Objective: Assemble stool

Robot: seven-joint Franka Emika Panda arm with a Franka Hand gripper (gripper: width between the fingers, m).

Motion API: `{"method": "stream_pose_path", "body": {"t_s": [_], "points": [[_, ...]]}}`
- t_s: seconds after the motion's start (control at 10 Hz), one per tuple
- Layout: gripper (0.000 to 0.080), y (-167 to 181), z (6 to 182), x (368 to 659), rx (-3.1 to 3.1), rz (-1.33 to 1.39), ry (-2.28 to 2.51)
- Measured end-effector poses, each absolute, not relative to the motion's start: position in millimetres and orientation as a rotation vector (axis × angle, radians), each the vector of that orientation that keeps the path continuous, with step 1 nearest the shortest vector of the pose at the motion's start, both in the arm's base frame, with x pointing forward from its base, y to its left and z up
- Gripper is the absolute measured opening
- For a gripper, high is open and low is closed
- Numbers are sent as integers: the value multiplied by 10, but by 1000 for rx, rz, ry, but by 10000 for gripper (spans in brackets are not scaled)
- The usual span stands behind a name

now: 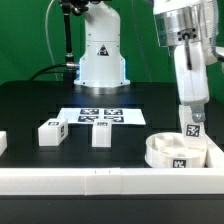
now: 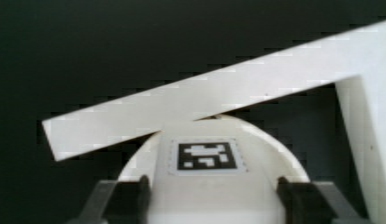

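The round white seat disc [image 1: 172,152] lies in the corner of the border rail at the exterior view's right. My gripper [image 1: 190,112] is shut on a white leg [image 1: 193,127] and holds it upright over the disc's far right rim; whether they touch I cannot tell. In the wrist view the leg [image 2: 208,155] shows its tag between my two fingers [image 2: 119,198], with the gripper [image 2: 211,200] closed on its sides. Two more legs [image 1: 52,131] [image 1: 101,132] lie on the black table at the exterior view's left. The disc is partly hidden in the wrist view.
The marker board [image 1: 100,116] lies flat behind the loose legs. A long white border rail [image 1: 90,180] runs along the front edge; its corner shows in the wrist view [image 2: 190,95]. Another white piece [image 1: 2,142] sits at the far left edge. The robot base [image 1: 102,55] stands at the back.
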State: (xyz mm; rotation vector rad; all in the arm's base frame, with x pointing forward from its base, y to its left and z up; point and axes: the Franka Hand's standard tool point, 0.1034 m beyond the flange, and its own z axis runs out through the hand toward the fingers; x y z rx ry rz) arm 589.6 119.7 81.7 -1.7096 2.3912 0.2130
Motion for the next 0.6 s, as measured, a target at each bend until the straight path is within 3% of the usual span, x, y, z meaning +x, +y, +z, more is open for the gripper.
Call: {"method": "stream_pose_path", "body": {"t_s": [0.2,0.3,0.4,0.6], "points": [[559,1213,815,5893,-1724,214,2379],[559,1213,818,5893,-1732,213,2373],[633,1206,867,5904,-1773,211,2330],[645,1234,1037,5941,-1761,202,2285]]}}
